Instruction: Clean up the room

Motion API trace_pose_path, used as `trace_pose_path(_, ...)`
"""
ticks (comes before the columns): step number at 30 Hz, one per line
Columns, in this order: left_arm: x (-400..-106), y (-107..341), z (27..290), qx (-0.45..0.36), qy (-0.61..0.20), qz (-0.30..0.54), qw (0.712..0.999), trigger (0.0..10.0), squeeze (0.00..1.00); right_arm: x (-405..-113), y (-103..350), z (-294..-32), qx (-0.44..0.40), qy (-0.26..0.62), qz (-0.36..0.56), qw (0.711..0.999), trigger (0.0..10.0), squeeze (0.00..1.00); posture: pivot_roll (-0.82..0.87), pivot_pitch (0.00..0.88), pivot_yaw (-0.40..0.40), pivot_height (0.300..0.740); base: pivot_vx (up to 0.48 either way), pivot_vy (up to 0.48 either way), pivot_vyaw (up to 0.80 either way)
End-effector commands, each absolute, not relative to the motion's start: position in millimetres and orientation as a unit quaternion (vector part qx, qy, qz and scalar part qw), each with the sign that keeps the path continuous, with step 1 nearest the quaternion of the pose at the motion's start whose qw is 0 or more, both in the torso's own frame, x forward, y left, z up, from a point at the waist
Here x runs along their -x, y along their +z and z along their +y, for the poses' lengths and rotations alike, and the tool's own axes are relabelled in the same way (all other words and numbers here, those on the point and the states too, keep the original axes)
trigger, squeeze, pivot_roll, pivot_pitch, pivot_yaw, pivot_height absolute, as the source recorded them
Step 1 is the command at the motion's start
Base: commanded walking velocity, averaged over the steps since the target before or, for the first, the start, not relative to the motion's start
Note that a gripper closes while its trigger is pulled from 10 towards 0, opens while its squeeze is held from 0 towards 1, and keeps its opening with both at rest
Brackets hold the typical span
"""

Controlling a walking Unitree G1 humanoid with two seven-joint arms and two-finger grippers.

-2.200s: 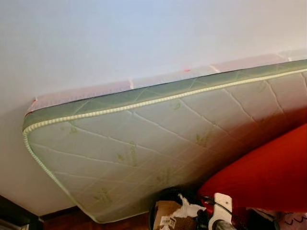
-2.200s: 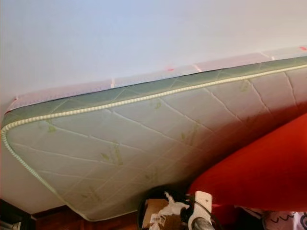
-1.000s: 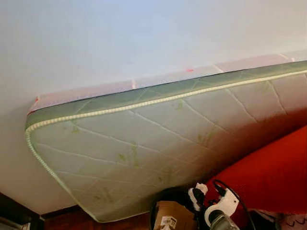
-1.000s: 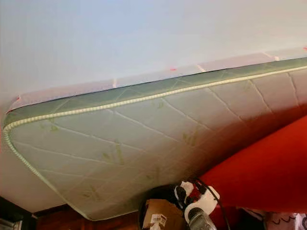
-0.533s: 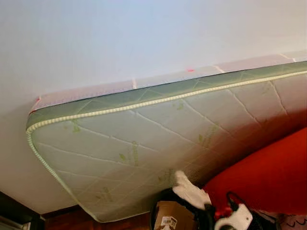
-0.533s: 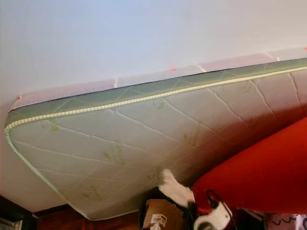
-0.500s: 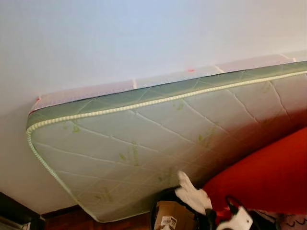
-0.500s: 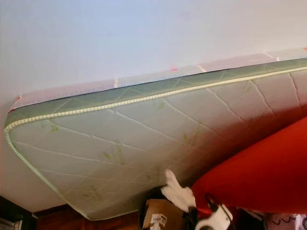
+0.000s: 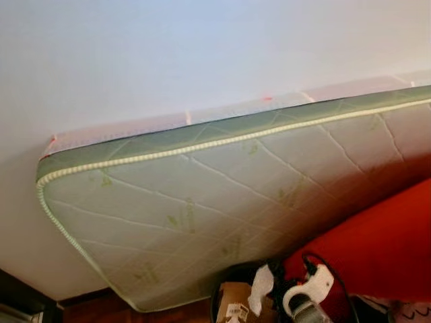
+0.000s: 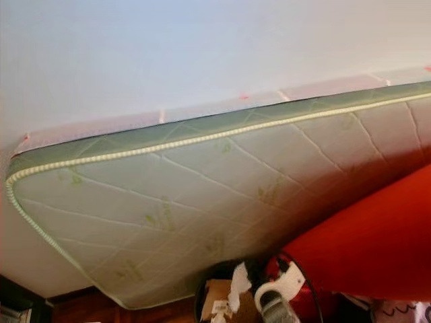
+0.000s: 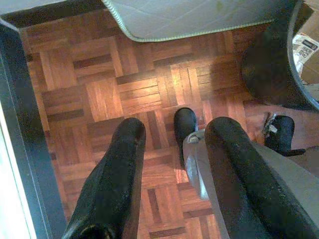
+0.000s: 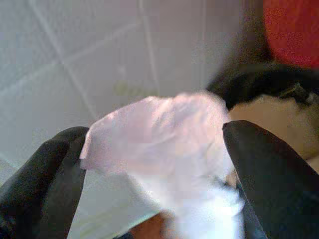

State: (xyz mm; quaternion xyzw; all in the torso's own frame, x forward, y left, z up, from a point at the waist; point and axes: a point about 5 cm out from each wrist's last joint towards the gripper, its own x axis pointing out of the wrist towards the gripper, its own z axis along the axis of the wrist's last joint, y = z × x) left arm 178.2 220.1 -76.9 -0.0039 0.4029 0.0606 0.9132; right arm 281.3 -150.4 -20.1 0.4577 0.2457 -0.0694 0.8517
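A crumpled white tissue hangs over a black bin that holds a cardboard box. My right gripper is right beside the tissue, above the bin's rim. In the right wrist view the tissue sits loose and blurred in the gap of the right gripper, whose black fingers stand wide apart. My left gripper hangs idle and open over the parquet floor, with nothing between its fingers.
A green quilted mattress leans against the white wall behind the bin. A big red cushion lies to the right. The left wrist view has the bin, my own foot and a dark baseboard.
My right gripper lifted the tissue out in front of the mattress, then came down toward the bin. Its fingers have now spread and the tissue hangs lower.
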Motion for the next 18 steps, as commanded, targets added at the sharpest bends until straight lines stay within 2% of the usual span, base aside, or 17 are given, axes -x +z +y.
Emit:
trace_pose_path(1,-168.8,-81.3,222.0,0.003,0.064,0.420,0.905,10.0,0.00,-266.5,-33.5,-158.6,-0.438,-0.110,0.274,0.849,10.0,0.00,0.07,0.167,-0.016,0.740,0.000,0.000,0.00)
trace_pose_path(3,-168.8,-81.3,222.3,0.004,0.065,0.419,0.905,10.0,0.00,-261.2,-38.2,-163.3,-0.416,-0.134,0.291,0.851,10.0,0.00,0.07,0.167,-0.017,0.740,0.000,0.000,0.00)
trace_pose_path(5,-168.0,-81.4,223.4,0.003,0.066,0.420,0.905,10.0,0.00,-232.5,-59.8,-174.9,-0.299,-0.178,0.388,0.853,10.0,0.00,0.07,0.168,-0.017,0.740,0.000,0.000,0.00)
trace_pose_path(8,-167.6,-81.6,223.3,0.003,0.066,0.421,0.905,10.0,0.00,-216.6,-69.5,-179.5,-0.244,-0.191,0.433,0.846,10.0,0.00,0.06,0.170,-0.016,0.740,0.000,0.000,0.00)
trace_pose_path(13,-167.6,-81.8,222.5,0.003,0.064,0.422,0.904,10.0,0.00,-214.2,-70.8,-179.5,-0.251,-0.200,0.430,0.844,10.0,0.00,0.06,0.170,-0.015,0.740,0.000,0.000,0.00)
trace_pose_path(15,-168.1,-81.7,222.1,0.002,0.064,0.422,0.905,10.0,0.00,-228.2,-62.4,-172.4,-0.303,-0.180,0.384,0.854,10.0,0.00,0.06,0.171,-0.014,0.740,0.000,0.000,0.00)
trace_pose_path(16,-168.1,-81.7,222.1,0.002,0.064,0.422,0.905,10.0,0.00,-228.2,-62.4,-172.4,-0.303,-0.180,0.384,0.854,10.0,0.00,0.06,0.171,-0.014,0.740,0.000,0.000,0.00)
trace_pose_path(18,-168.5,-81.6,222.1,0.002,0.065,0.421,0.905,10.0,0.00,-260.4,-38.1,-158.9,-0.384,-0.113,0.288,0.870,10.0,0.00,0.06,0.171,-0.014,0.740,0.000,0.000,0.00)
